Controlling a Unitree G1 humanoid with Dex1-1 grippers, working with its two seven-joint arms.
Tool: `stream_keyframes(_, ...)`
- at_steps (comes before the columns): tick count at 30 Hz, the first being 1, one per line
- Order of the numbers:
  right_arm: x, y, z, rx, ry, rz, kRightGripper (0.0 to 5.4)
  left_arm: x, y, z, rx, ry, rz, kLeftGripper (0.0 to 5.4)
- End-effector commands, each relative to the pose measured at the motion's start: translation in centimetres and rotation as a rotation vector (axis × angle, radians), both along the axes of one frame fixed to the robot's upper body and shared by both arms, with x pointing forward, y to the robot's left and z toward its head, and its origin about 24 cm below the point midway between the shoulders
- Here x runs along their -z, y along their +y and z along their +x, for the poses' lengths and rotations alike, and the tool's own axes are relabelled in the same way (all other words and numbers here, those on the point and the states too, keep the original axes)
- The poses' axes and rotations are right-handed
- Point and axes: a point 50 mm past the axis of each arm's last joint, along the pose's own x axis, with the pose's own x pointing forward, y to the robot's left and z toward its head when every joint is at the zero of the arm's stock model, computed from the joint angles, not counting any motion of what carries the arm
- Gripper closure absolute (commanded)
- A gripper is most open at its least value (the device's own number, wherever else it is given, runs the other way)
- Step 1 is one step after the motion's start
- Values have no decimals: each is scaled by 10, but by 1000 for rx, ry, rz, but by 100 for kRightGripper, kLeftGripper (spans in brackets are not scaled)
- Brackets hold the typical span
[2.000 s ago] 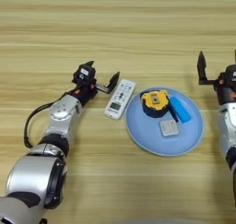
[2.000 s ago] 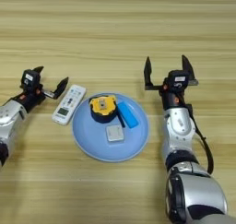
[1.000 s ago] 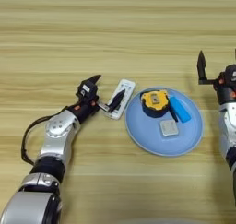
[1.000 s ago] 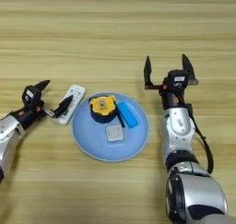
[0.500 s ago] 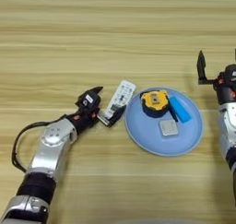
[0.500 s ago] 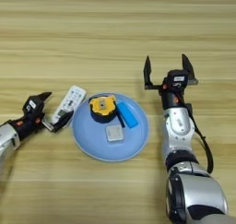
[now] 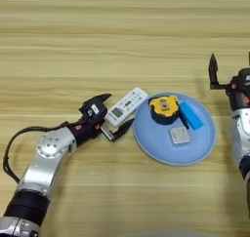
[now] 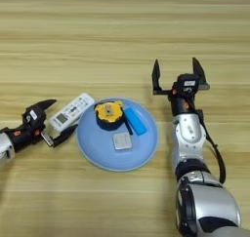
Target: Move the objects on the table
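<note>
Our left gripper [image 7: 115, 115] spreads its fingers wide around the remote [image 7: 126, 106] end, ready to grasp; our right gripper [image 8: 177, 74] waits with its fingers wide beside the plate [image 8: 146, 148].

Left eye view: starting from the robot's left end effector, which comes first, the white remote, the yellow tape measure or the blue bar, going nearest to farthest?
From the left end effector, which is open:
1. White remote: on the table just off the blue plate's left edge, between the open fingers.
2. Yellow tape measure: on the plate, left part.
3. Blue bar: on the plate, right of the tape measure.
</note>
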Motion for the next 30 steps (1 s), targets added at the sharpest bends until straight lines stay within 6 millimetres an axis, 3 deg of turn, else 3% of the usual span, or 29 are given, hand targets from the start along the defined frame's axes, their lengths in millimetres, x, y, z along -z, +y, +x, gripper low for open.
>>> stream_keyframes(1, -3, 1, 4, -3, 5, 0, 0, 6, 2, -1, -7, 34, 18, 3)
stream_keyframes(15, -3, 3, 4, -9, 4, -2, 0, 29, 10, 4, -70, 147, 43, 3)
stream_keyframes(28, -3, 3, 5, -10, 10, -6, 0, 31, 9, 5, -50, 144, 48, 158)
stream_keyframes(29, -3, 3, 5, -10, 10, -7, 0, 31, 9, 5, -47, 145, 49, 201)
stream_keyframes(30, -3, 3, 5, -11, 10, -7, 0, 31, 9, 5, -40, 142, 58, 207)
